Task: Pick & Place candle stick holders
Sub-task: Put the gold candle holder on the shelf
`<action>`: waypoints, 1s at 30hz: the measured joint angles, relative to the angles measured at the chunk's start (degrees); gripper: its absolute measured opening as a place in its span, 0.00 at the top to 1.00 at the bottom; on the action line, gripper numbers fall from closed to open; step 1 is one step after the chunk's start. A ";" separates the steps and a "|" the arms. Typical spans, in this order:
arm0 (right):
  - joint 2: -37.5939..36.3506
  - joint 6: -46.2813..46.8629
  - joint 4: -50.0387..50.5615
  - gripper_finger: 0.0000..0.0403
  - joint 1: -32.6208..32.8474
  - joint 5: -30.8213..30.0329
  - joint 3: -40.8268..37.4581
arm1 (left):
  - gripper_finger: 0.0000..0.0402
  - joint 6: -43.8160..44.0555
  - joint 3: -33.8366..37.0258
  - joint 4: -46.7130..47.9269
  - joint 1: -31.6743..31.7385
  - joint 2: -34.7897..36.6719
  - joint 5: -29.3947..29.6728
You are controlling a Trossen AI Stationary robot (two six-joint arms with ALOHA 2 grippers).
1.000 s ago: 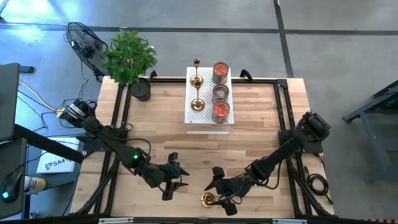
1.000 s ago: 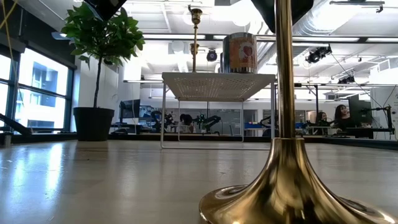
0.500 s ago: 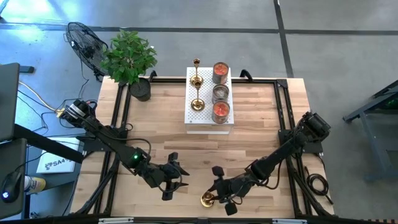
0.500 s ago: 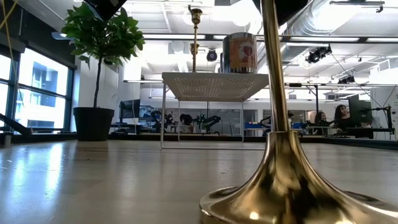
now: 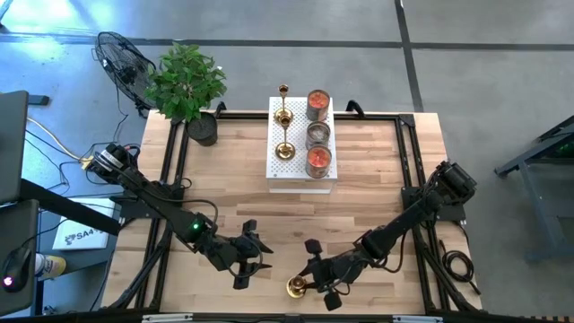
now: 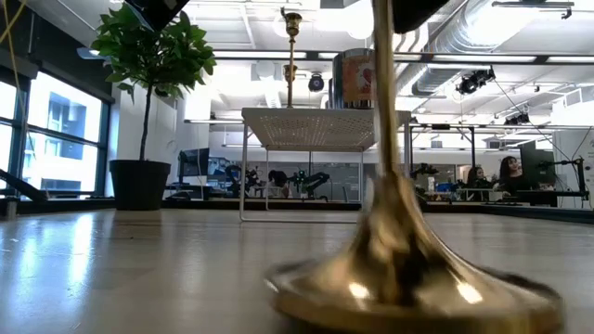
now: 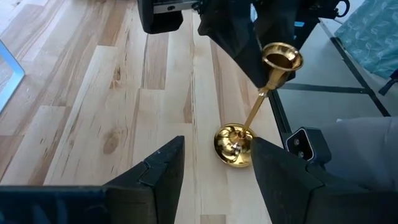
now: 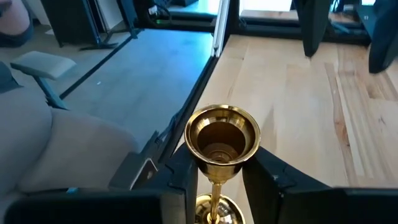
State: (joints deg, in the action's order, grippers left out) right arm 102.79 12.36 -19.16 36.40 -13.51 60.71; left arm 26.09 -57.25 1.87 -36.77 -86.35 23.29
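One gold candle stick holder (image 7: pixel 258 102) stands near the table's front edge, its stem leaning and its base (image 5: pixel 296 287) low at the table. My right gripper (image 5: pixel 311 274) is shut on it just under the cup (image 8: pixel 222 134). My left gripper (image 5: pixel 254 256) is open and empty, to the left of the holder, with its fingers pointing at it. Two more gold holders (image 5: pixel 284 121) stand upright on the white perforated block (image 5: pixel 301 175) at the table's far side. My right gripper pinches the top of the stem (image 8: pixel 216 180), just below the cup, between its two fingers (image 8: pixel 180 177). The fingers come level from the table's right side and lie across the stem. The holder leans; I cannot tell whether its base (image 6: pixel 408 283) is on the table or just clear of it.
Three candle jars (image 5: pixel 317 135) stand in a row on the white block beside the two holders. A potted plant (image 5: pixel 186 85) stands at the far left corner. Bare wood lies between the block and the grippers.
My right gripper has closed on the holder. The holder's base has shifted left along the table and the holder has tipped from upright to leaning.
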 joint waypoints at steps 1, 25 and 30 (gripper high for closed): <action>0.01 -0.41 -0.52 0.79 0.00 0.02 0.00 | 0.55 0.02 0.00 0.00 0.00 0.00 -0.02; -0.16 -18.42 10.93 0.79 -0.29 -2.61 16.20 | 0.55 -16.66 0.01 -11.32 -0.02 0.00 -12.57; -0.16 -18.84 11.31 0.79 -1.62 -1.43 16.80 | 0.55 -19.65 0.00 -13.06 0.02 0.00 -13.48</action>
State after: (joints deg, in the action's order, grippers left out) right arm 102.63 -6.48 -7.85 34.79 -14.95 77.51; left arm 6.44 -57.25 -11.19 -36.75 -86.35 9.81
